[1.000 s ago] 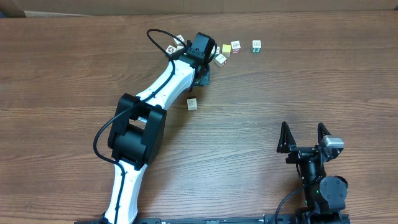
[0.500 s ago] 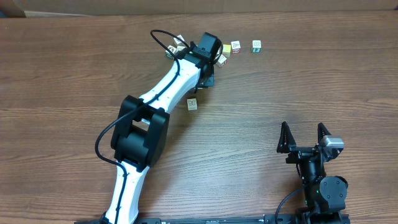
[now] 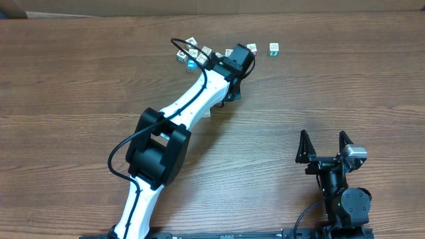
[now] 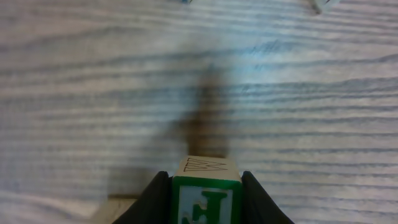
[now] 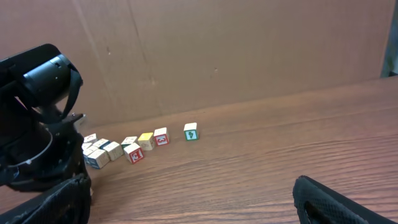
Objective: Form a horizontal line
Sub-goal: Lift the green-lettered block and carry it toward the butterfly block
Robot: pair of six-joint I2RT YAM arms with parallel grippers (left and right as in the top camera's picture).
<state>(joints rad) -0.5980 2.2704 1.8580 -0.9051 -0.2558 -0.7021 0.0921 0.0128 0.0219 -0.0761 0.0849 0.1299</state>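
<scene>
While a wooden cube [image 4: 206,186] is clamped in the left gripper [image 4: 205,194], the horizontal line [image 5: 161,136] is seen by the far edge of the table [image 3: 332,86].
At the near edge, right of centre, the right gripper [image 3: 323,136] is held with its dark fingers spread wide and nothing between them. Farther back, the left gripper's narrow grip is closed on the small square-edged cube. A white face with a green border and a green letter, apparently an E, is shown, and an outlined W is read on the bare-wood top. Near the far edge, teal-green, white-and-red and yellow faces are made out in the row. A loose cluster [image 3: 192,52] of similar cubes lies to its left.
</scene>
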